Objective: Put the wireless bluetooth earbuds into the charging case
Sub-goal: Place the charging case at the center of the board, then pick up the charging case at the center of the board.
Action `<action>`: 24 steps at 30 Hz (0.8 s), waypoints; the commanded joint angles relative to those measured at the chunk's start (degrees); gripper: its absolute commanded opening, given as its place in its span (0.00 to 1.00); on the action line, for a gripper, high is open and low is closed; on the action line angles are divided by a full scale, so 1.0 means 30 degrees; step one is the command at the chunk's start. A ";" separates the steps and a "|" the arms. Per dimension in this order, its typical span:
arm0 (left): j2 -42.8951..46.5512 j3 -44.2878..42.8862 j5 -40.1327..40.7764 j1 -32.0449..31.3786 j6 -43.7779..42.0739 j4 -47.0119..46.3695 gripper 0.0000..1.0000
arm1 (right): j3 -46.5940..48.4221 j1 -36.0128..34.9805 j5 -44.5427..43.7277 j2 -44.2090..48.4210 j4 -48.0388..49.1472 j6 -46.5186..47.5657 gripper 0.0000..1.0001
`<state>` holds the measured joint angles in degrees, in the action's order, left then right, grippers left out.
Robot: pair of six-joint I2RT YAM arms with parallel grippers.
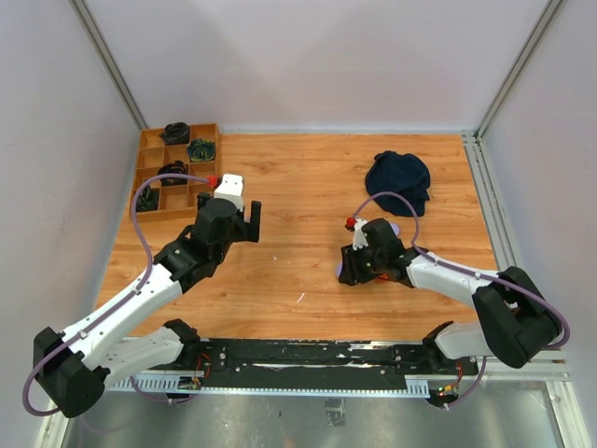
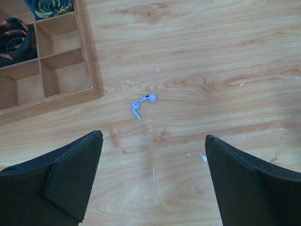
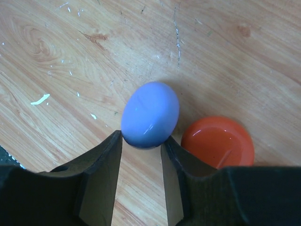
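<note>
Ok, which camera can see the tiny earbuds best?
The left wrist view. Both pale lilac earbuds lie in plain sight on the table near the tray. In the top view I cannot make them out. The right wrist view shows only a lilac puck and an orange-red puck.

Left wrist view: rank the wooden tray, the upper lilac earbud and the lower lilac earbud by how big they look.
1. wooden tray: largest by far, though cropped by the frame.
2. upper lilac earbud and lower lilac earbud: they look alike, so no ranking between them.
</note>
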<state>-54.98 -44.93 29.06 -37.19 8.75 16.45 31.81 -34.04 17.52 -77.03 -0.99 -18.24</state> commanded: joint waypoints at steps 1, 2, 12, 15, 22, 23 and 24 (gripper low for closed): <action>0.0447 0.0210 0.0707 0.0180 -0.0241 -0.0561 0.96 | 0.0833 0.0393 -0.0449 0.0518 -0.1887 -0.0016 0.41; 0.0495 0.0203 0.0713 0.0180 -0.0250 -0.0539 0.96 | 0.0962 0.0391 -0.0471 0.0645 -0.2180 0.0037 0.42; 0.0807 0.0327 0.1025 0.0209 -0.0142 -0.0531 0.96 | 0.2938 0.0411 -0.2156 0.2061 -0.5423 0.1982 0.52; 0.0793 0.0283 0.1009 0.0209 -0.0051 -0.0462 0.96 | 0.3615 0.0859 -0.3638 0.2212 -0.6123 0.2985 0.56; 0.0778 0.0239 0.1244 0.0267 0.0070 -0.0297 0.96 | 0.4467 0.3525 -0.6224 0.1040 -0.6267 0.4127 0.60; 0.0778 0.0236 0.1242 0.0290 0.0092 -0.0293 0.96 | 0.4547 0.3877 -0.6367 0.0657 -0.6096 0.4115 0.60; 0.0778 0.0239 0.1212 0.0311 0.0106 -0.0296 0.96 | 0.4616 0.4305 -0.6392 0.0380 -0.5907 0.3970 0.61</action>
<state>-53.49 -44.34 31.22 -36.84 8.62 16.40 43.94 -25.12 3.68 -72.88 -17.63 -8.23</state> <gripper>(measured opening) 0.956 0.601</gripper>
